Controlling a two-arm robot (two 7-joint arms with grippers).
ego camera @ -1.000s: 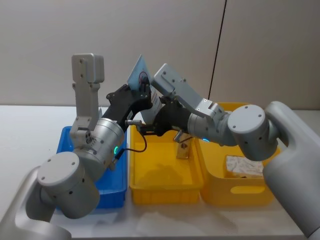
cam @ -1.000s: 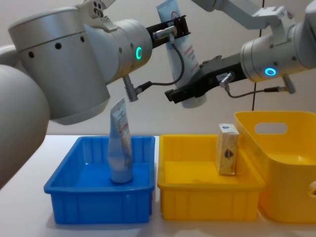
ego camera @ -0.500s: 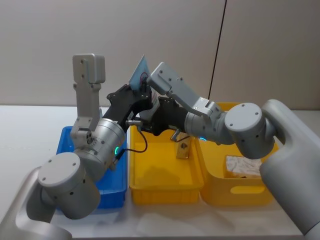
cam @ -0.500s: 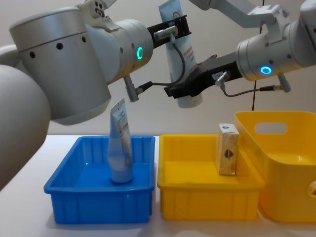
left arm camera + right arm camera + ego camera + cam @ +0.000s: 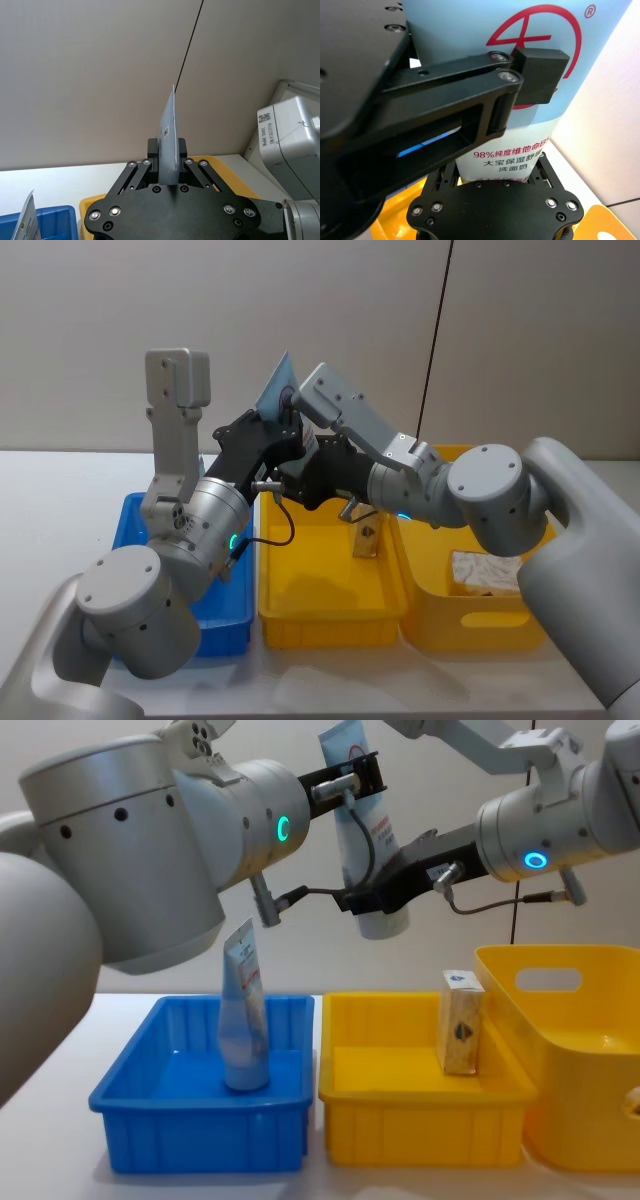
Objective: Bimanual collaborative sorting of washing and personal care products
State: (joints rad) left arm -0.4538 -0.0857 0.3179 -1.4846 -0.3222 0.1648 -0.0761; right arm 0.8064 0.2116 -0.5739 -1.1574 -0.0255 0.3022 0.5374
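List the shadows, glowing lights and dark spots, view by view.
Head view: the arms cast a soft shadow on the middle yellow bin. Chest view: ring lights glow on the left arm and the right arm. Right wrist view: the left gripper's fingers loom dark against the brightly lit tube.
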